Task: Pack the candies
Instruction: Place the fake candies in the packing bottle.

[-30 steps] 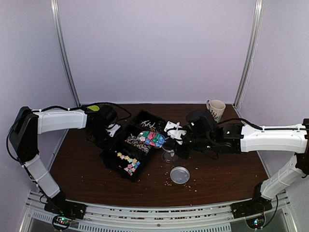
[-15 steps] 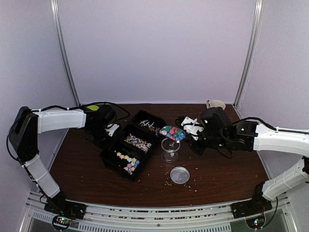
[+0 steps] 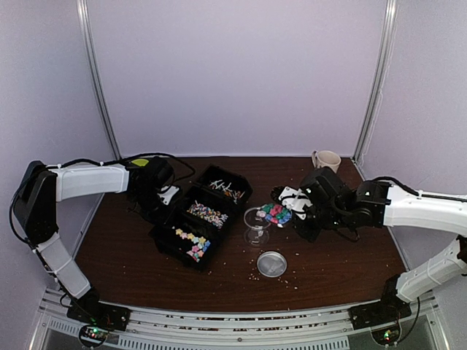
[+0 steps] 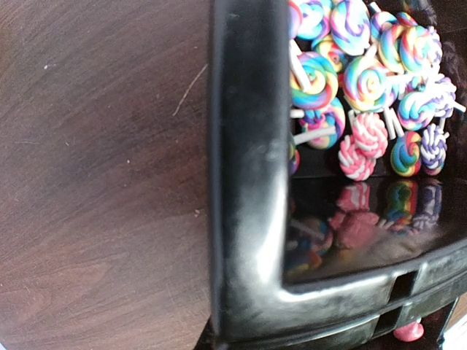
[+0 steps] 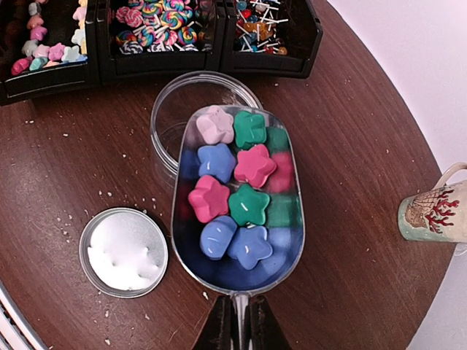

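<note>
— Whereabouts of the candies (image 5: 237,189)?
— Lying in a metal scoop (image 5: 241,283): star shapes in pink, blue and green, side by side in a single layer. Held above the table (image 5: 350,146), front end overlapping the mouth of a clear jar (image 5: 169,117).
— And holding the scoop?
— Right gripper (image 5: 239,332), clamped tight on the thin handle from both sides.
— More sweets elsewhere?
— Yes, in a black three-part tray (image 5: 160,65) just beyond the jar. Seen from the right wrist: small stars (image 5: 47,51) in the left-hand compartment, swirl lollipops (image 5: 157,25) in the middle, stick sweets (image 5: 259,20) on the right.
— Left gripper (image 3: 166,197)?
— Down at the tray's left edge in the overhead view, narrowed to almost nothing. Impossible to tell whether pinching the rim. From its own camera, only the tray wall close up and the lollipops behind it.
— Anything else on the table?
— A round lid (image 5: 124,252) lying flat near the jar, not touching it, with pale crumbs (image 5: 149,200) scattered around; a patterned mug (image 5: 429,213) upright, well off to the right
</note>
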Available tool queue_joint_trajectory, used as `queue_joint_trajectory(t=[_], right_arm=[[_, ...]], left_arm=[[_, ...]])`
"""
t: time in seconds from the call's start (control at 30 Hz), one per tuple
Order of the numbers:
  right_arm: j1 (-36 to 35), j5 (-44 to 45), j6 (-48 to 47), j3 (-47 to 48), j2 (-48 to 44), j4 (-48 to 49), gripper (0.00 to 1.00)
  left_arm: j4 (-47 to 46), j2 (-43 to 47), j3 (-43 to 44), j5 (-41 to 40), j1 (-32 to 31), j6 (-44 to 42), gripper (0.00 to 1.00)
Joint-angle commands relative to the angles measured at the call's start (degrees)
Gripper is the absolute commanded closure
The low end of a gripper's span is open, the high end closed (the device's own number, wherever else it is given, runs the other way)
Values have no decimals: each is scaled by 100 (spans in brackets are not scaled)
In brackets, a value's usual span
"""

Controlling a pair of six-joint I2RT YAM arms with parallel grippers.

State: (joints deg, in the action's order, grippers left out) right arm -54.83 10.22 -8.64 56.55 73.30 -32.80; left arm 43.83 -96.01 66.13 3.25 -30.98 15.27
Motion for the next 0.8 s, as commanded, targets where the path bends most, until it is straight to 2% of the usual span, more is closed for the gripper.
queue_joint_trajectory(t=[0.0, 0.77], right_arm=[[10, 206, 43, 423, 34, -422, 100], [-184, 506, 41, 1246, 667, -1641, 100]], left_arm=[[-765, 444, 302, 366, 55, 99, 100], [-766, 492, 304, 385, 75, 108, 100]])
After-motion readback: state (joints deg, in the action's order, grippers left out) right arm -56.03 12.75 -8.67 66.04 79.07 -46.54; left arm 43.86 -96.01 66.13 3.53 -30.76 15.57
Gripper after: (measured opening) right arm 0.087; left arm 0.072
